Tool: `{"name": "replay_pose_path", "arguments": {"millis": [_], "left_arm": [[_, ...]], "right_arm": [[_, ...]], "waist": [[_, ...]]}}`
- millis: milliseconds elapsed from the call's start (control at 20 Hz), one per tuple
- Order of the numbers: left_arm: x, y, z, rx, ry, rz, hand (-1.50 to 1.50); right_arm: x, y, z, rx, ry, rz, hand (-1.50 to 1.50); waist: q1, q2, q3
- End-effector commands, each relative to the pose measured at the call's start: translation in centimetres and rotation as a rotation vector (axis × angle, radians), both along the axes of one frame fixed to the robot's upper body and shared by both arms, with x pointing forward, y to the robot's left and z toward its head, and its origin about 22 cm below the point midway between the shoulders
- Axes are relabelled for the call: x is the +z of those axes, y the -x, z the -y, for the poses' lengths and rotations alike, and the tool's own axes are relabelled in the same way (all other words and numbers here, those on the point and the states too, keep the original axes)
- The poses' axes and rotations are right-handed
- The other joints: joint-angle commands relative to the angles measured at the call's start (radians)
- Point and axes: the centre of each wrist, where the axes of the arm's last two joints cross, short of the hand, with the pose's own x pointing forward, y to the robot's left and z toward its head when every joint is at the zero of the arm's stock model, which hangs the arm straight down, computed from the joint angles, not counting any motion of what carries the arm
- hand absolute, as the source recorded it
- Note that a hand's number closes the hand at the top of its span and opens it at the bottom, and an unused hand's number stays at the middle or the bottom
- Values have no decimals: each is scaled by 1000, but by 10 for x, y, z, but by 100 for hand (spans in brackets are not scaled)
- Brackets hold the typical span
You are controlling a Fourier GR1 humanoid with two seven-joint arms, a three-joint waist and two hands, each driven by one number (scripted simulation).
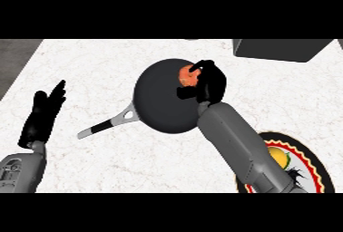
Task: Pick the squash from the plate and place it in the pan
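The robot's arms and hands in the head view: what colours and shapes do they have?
Both forearms are grey, smooth and rounded, widening toward the lower edge. The left forearm shows ribbed mechanical detail near the bottom. Each ends in a black hand: the left hand and the right hand, each with slim fingers and a thumb. No cables, sleeves or markings show.

head view, steeply down, counter [134,167]
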Motion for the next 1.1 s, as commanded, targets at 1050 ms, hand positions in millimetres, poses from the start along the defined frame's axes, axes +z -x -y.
{"name": "replay_pose_path", "arguments": {"millis": [1050], "left_arm": [[-6,10,-20,37,-1,-26,0]], "right_arm": [[-6,-12,4,-218,-280,361,-150]], "waist": [[-39,-24,-2]]}}
